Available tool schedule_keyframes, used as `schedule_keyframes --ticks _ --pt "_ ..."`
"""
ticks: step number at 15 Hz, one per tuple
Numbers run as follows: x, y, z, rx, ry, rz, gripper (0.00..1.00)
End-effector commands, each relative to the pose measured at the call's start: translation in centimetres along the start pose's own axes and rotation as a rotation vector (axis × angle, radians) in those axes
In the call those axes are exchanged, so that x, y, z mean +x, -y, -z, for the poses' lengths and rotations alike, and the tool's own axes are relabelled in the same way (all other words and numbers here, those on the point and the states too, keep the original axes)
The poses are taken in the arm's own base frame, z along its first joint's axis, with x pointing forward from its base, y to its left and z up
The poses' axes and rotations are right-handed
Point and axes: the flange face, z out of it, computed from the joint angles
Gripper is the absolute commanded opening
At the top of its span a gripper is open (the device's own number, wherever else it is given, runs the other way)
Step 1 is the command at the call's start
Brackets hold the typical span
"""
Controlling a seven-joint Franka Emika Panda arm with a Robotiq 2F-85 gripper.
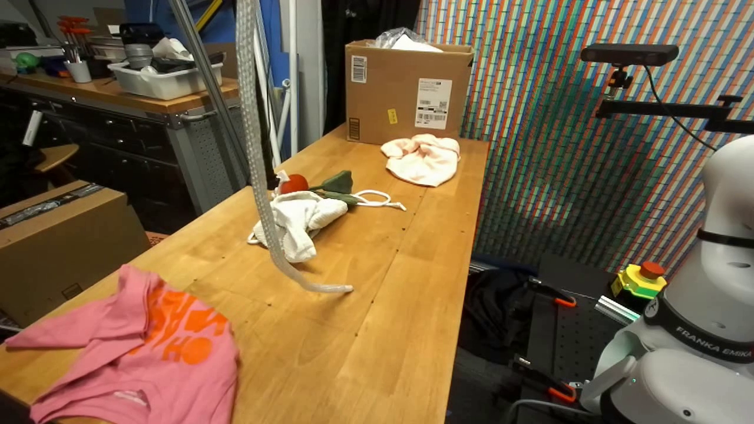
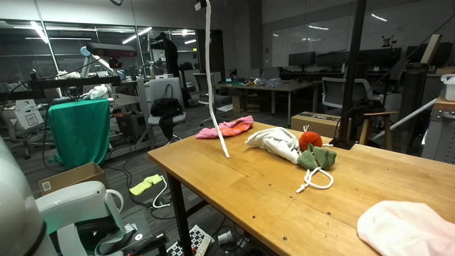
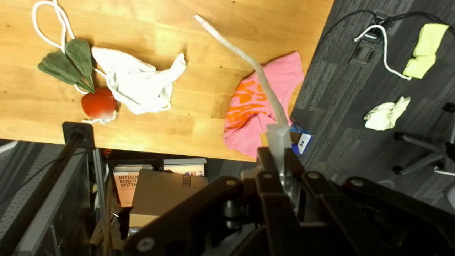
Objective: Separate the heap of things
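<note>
My gripper (image 3: pixel 279 154) is shut on one end of a white rope (image 3: pixel 263 76). In an exterior view only the gripper's dark tip (image 2: pixel 202 4) shows at the top edge. The rope (image 2: pixel 209 67) hangs down over the wooden table; whether its lower end touches the top I cannot tell. It also shows in an exterior view (image 1: pixel 253 129). A heap lies mid-table: a white cloth (image 3: pixel 137 81), a red round soft toy (image 3: pixel 97 103) with green fabric leaves (image 3: pixel 67 64), and a white cord loop (image 2: pixel 321 186). A pink garment with orange letters (image 1: pixel 171 353) lies apart from it.
A pale pink cloth (image 1: pixel 427 162) lies before a cardboard box (image 1: pixel 406 88) at one table end. A black post (image 3: pixel 79 134) stands at the table's edge near the red toy. A yellow cloth and a pale one lie on the floor.
</note>
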Motion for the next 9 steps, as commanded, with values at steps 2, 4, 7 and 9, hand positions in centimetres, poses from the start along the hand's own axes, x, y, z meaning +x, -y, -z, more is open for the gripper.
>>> schedule_keyframes --ticks 2,4,7,9 --pt "-0.4 -5.0 -0.1 0.026 0.055 -0.028 0.07" --pt "-0.6 -6.4 -0.8 0.043 0.100 -0.033 0.07" --pt "-1.1 -7.3 -2.5 0.055 0.162 -0.017 0.07" --pt "-1.4 -7.5 -3.4 0.057 0.199 0.007 0.07"
